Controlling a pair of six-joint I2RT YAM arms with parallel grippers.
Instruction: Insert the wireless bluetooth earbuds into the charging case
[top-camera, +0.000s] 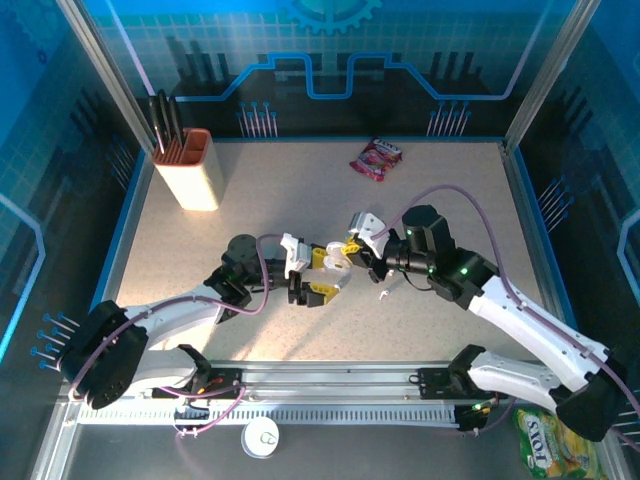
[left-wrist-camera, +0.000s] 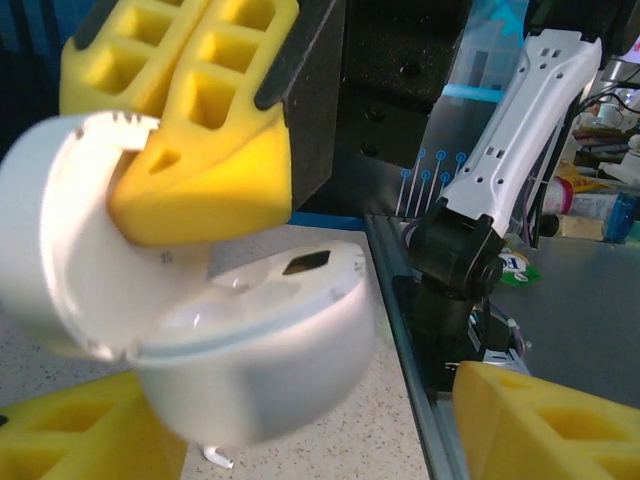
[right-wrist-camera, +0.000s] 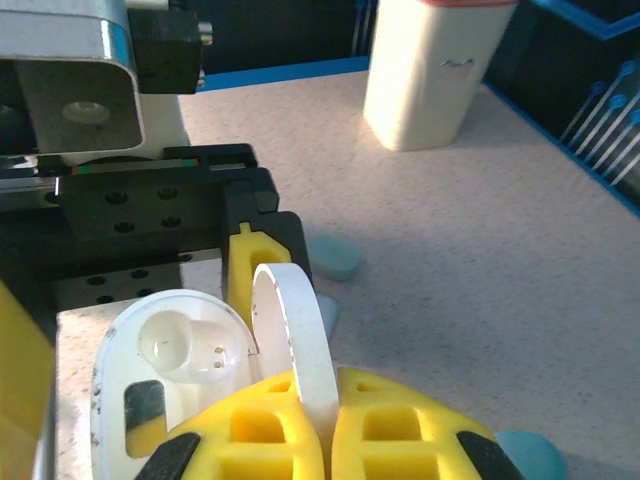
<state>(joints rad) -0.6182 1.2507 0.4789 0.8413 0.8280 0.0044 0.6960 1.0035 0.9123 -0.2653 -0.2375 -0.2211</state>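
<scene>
The left gripper (top-camera: 322, 276) stood wide open. One of its yellow fingers (left-wrist-camera: 70, 435) rested against the underside of the charging case (left-wrist-camera: 250, 350). The other finger sat well clear on the far side, so it gripped nothing. The case hung just in front of this gripper, lifted off the table (top-camera: 440, 200). It was white, pebble-shaped and hinged open, with its lid (right-wrist-camera: 295, 330) tipped up and back. The one socket that showed clearly was empty, with two small metal contacts at the bottom.

The right gripper (right-wrist-camera: 330, 420) was closed narrow on the upright lid, pinching its thin edge between both yellow pads and carrying the case.

One white earbud (top-camera: 383, 294) lay on the table just beside the right gripper, on its near side and apart from the case. Its stem was barely distinguishable from above. A light-blue rounded piece (right-wrist-camera: 335, 258) lay on the table just beyond the left gripper's finger.
</scene>
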